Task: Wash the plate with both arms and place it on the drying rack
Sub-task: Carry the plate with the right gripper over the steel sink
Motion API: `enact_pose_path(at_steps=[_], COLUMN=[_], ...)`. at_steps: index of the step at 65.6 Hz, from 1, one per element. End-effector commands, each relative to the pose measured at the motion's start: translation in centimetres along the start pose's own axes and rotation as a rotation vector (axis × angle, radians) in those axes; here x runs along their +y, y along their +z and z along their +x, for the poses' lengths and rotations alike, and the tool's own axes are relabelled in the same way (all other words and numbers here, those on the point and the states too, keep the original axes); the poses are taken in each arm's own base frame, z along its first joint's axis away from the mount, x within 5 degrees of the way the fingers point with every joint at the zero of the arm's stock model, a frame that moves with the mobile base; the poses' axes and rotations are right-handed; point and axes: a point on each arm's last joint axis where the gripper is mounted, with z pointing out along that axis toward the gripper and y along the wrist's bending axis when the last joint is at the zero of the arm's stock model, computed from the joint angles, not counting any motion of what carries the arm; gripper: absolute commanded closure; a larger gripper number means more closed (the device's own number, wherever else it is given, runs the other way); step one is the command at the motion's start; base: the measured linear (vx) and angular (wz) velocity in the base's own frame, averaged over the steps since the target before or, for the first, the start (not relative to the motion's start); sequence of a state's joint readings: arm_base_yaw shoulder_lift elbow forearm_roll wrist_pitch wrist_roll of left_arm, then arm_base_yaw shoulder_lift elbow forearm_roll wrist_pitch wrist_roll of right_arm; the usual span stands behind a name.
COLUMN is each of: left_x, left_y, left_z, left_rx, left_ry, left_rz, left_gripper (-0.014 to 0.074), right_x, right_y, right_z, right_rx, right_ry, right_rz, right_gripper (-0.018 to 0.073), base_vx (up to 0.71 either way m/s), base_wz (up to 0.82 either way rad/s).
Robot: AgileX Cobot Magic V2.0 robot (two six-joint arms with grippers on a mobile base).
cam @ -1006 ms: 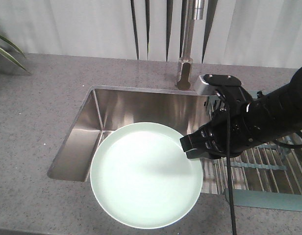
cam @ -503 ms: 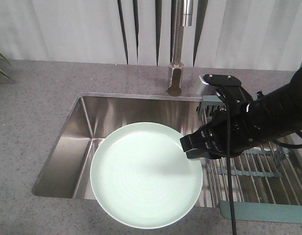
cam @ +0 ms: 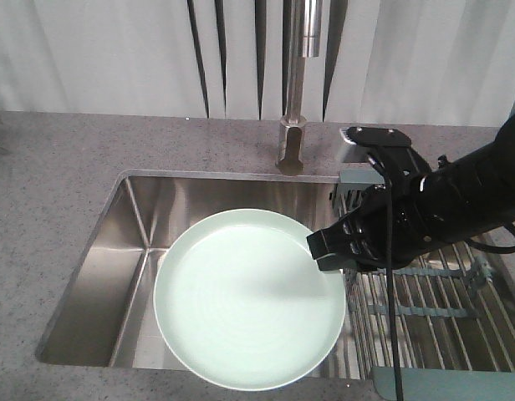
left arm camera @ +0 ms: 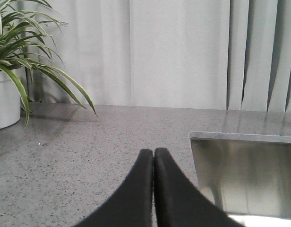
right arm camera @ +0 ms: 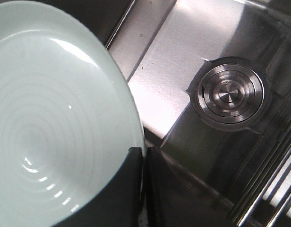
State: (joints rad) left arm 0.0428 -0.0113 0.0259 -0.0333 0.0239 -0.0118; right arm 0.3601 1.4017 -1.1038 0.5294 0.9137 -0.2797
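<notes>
A round pale mint-green plate (cam: 249, 299) hangs tilted over the steel sink. My right gripper (cam: 320, 249) is shut on its right rim; in the right wrist view the two black fingers (right arm camera: 131, 189) pinch the plate (right arm camera: 55, 118) edge, one above and one below. The black right arm (cam: 458, 200) reaches in from the right. The drying rack (cam: 433, 309) of metal rods lies right of the sink, under that arm. My left gripper (left arm camera: 154, 151) shows only in the left wrist view, shut on nothing, above the grey counter left of the sink.
The steel sink basin (cam: 157, 217) has a round drain (right arm camera: 228, 96) below the plate. A tall faucet (cam: 295, 92) stands behind it. Speckled grey counter (cam: 65, 159) surrounds the sink. A potted plant (left arm camera: 13, 61) stands far left on the counter, pale curtains behind.
The view has shifted: sink, faucet and rack slid left and down in the picture, and the plant almost left the front view. The plate and right gripper hold the same place in the picture.
</notes>
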Motion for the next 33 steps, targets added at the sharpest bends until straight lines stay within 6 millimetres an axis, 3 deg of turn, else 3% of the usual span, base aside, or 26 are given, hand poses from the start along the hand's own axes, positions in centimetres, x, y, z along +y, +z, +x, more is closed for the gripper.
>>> enact_pose_path(at_steps=[1, 33], left_x=[-0.05, -0.05], left_y=[-0.27, -0.27], left_z=[-1.73, -1.73], left_rx=[-0.115, -0.115], left_ry=[-0.015, -0.015], left_rz=[0.002, 0.002], left_gripper=[0.0603, 0.0603], right_x=[0.81, 0.81], right_y=[-1.60, -1.60], right_z=[-0.79, -0.79], right_rx=[-0.091, -0.091], right_ry=[-0.010, -0.010], right_rz=[-0.019, -0.019], right_gripper=[0.0561, 0.0561], base_vx=[0.06, 0.05], base_wz=[-0.03, -0.05])
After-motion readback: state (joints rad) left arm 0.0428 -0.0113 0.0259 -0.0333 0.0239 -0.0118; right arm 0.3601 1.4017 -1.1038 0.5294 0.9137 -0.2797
